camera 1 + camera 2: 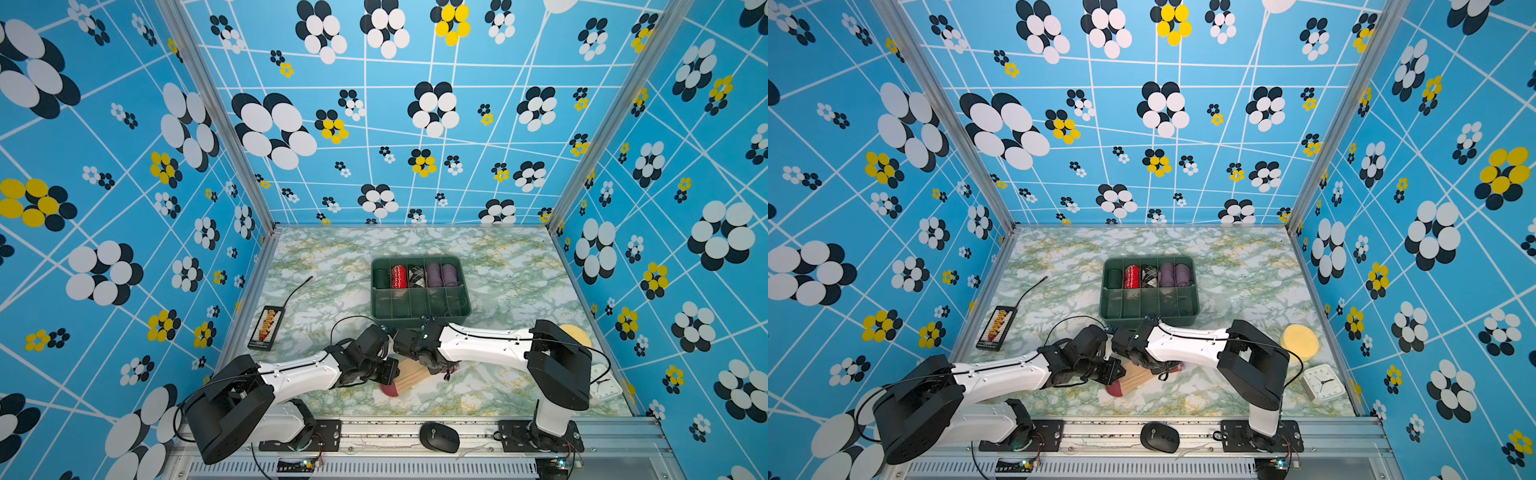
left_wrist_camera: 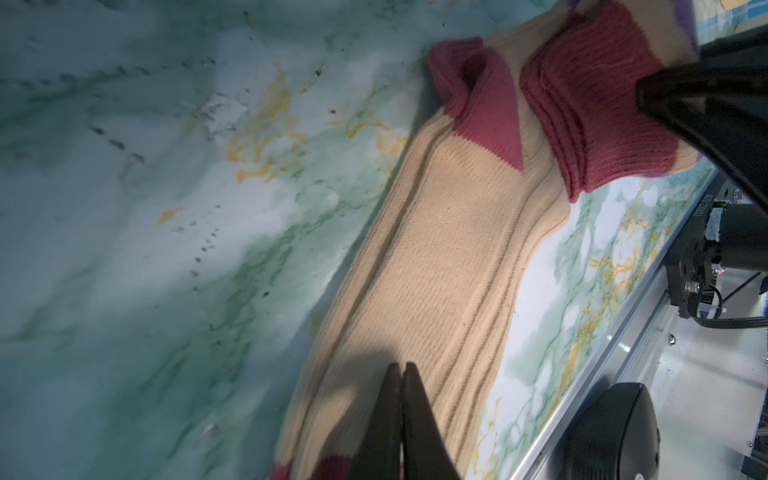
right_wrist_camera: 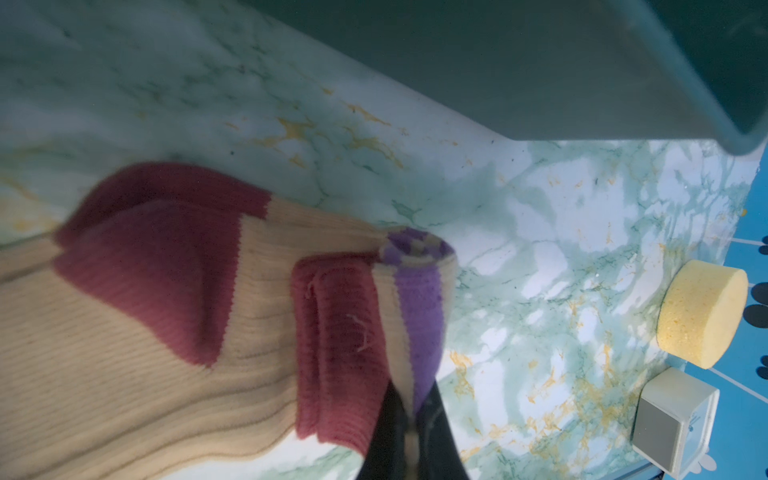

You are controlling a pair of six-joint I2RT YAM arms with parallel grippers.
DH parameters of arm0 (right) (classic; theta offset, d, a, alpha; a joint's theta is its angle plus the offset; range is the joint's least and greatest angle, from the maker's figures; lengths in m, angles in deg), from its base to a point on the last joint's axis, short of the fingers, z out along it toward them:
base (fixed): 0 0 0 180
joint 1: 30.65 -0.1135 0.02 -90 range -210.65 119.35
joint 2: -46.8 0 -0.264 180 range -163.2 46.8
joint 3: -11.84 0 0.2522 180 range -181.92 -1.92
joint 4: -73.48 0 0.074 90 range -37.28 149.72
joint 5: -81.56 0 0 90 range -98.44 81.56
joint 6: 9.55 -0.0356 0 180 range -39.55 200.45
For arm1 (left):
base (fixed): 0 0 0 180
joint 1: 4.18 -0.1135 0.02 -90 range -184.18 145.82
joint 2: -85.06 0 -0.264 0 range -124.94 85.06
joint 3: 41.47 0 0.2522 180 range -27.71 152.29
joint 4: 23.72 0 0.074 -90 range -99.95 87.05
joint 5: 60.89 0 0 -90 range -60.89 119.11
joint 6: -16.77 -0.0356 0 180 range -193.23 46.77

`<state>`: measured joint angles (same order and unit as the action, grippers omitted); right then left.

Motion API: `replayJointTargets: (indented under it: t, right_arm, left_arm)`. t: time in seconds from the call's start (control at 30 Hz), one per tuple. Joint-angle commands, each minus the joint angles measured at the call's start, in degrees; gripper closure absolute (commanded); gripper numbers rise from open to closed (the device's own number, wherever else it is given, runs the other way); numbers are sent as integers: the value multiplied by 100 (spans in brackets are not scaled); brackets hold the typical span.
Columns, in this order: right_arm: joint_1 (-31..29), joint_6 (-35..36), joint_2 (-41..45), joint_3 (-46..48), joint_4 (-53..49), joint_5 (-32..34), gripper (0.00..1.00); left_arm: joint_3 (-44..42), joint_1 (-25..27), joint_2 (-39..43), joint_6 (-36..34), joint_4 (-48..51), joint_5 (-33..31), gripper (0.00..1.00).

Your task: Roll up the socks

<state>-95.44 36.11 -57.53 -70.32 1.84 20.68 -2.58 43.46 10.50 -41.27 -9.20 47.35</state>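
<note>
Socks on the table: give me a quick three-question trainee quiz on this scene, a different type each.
1. True or false: the socks already sit rolled in the tray.
2. Which part of the socks does the right hand pinch? A) a maroon toe B) the purple-striped cuff end C) nothing
3. Fill in: the yellow round thing by the clock is a ___.

Key: 1 false, they lie on the table, only the cuff end folded over. 2 B. 3 sponge.
</note>
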Motion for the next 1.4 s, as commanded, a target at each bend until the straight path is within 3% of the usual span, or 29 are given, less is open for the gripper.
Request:
replayJointTargets:
  t: [0.0, 0.73, 0.97, 1.13, 1.37]
  right_arm:
    - [-98, -58, -143, -152, -65, 120, 95]
    - [-626, -240, -653, -671, -379, 584, 94]
    - [-692, -143, -753, -758, -232, 465, 93]
    - [-686, -19, -690, -604, 129, 224, 80]
    - [-688, 56, -506, -344, 572, -61, 79]
  left_arm:
    - [-26, -22, -52, -11, -12, -5, 92]
    - [105, -26, -409, 113, -226, 4, 92]
    - [147, -40, -516, 100, -225, 37, 92]
    - [138, -50, -489, 99, -199, 24, 92]
    - [150, -63, -467, 60, -128, 30, 92]
